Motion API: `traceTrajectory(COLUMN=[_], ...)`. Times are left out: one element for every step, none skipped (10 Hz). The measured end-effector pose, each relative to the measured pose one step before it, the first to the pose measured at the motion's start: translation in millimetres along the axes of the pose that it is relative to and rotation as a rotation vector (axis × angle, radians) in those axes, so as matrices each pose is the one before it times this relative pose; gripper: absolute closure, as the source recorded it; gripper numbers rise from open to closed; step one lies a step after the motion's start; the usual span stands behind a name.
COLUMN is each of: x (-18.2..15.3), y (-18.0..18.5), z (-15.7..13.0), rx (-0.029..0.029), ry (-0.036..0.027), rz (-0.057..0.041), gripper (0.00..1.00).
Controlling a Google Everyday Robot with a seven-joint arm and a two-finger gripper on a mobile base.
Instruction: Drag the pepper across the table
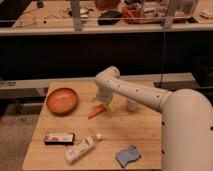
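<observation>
At frame centre the gripper (105,103), its grip impossible to tell, sits at the orange pepper (96,112), with a bowl (62,100) to the left and a bottle (81,149) and sponge (128,155) below.

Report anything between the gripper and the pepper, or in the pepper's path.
Nothing visible separates the gripper from the pepper; it sits at the pepper's far end. Left in view, the orange bowl lies close; frontward, the bottle.
</observation>
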Motion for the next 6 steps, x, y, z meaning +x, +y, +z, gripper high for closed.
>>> traceTrajectory(x=[-0.33,0.44,-0.03,-0.98,-2.83,-0.73], y=[1.58,0.73,0.19,-1.34,-2.81,-0.24], z=[2.65,1.18,1.36,2.26,2.7,1.6], rx=[-0.0013,0.00059,0.00073,0.00055,-0.0011,-0.00053], ry=[-0.00351,-0.00346,-0.00246,0.00201,-0.00013,0.00035], rz=[0.00119,0.00386,0.00234,0.00045,0.0,0.00187], gripper=[0.2,0.2,0.2,0.2,0.2,0.2])
